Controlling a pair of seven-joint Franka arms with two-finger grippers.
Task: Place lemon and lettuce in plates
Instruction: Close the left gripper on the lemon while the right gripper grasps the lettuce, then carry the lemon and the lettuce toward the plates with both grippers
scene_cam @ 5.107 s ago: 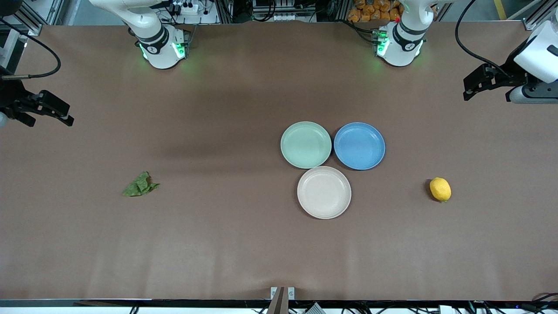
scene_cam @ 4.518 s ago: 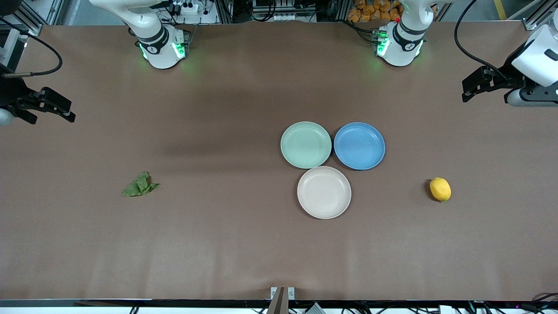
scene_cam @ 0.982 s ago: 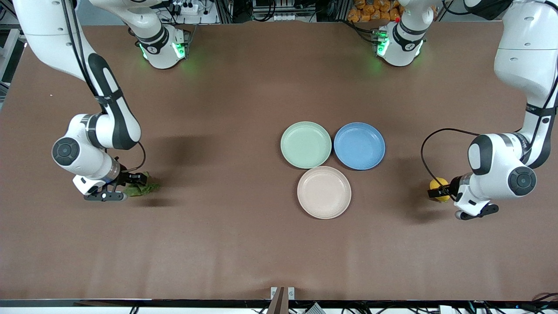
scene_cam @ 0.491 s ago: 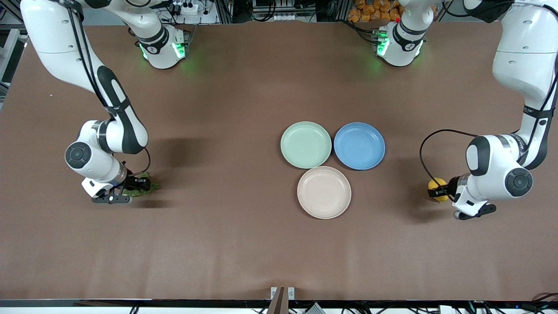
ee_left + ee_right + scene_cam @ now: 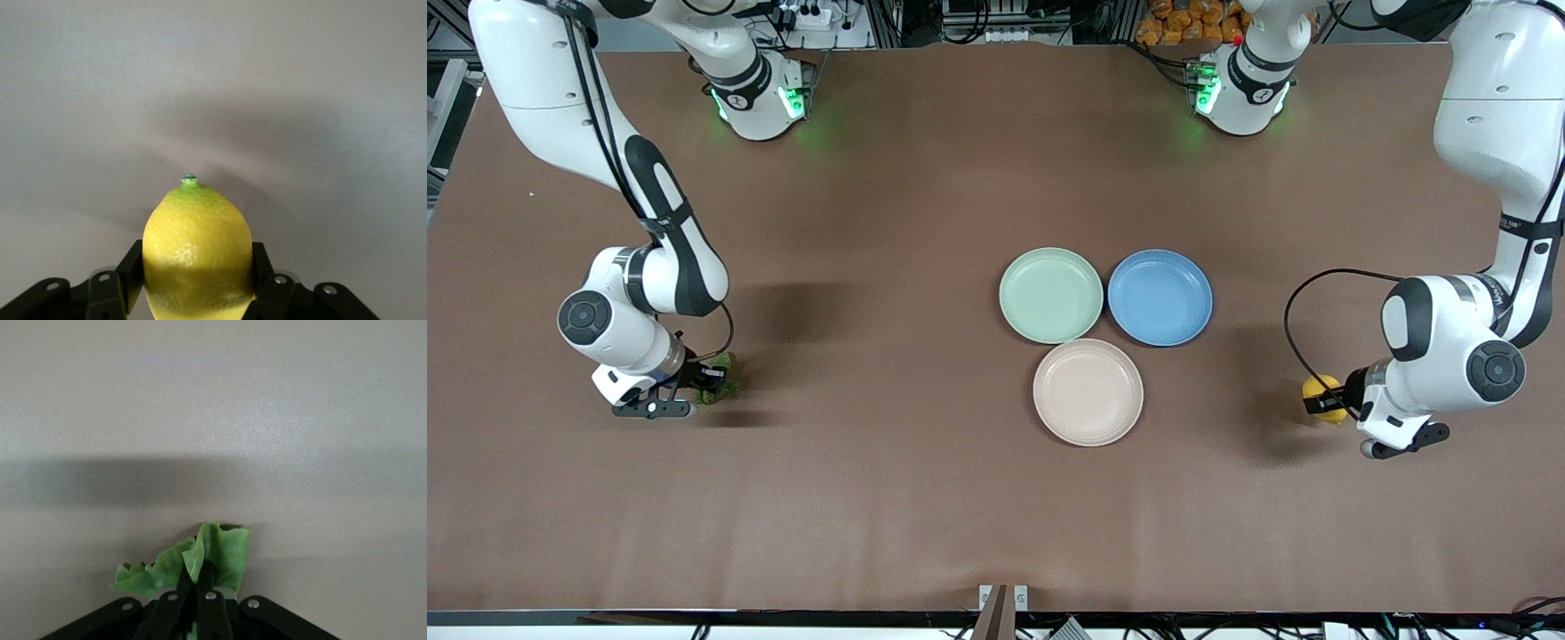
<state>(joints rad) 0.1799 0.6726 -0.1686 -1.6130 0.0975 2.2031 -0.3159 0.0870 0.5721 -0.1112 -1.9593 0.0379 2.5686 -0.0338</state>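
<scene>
The yellow lemon [image 5: 1320, 395] is near the left arm's end of the table, and my left gripper [image 5: 1329, 402] is shut on it; the left wrist view shows the lemon [image 5: 198, 247] clamped between both fingers [image 5: 130, 270]. The green lettuce [image 5: 719, 380] is near the right arm's end, and my right gripper [image 5: 698, 384] is shut on it; the right wrist view shows the leaf [image 5: 200, 563] pinched between the fingers [image 5: 175, 590]. The mint green plate [image 5: 1051, 295] and the beige-white plate [image 5: 1088, 392] sit mid-table, both with nothing in them.
A blue plate [image 5: 1160, 297] touches the mint green plate, toward the left arm's end. The brown table [image 5: 889, 498] stretches bare between the plates and each gripper.
Both arms came down from the table's ends onto the lettuce and the lemon. In the last half second the right gripper has closed on the leaf, and the left gripper has shifted slightly with the lemon.
</scene>
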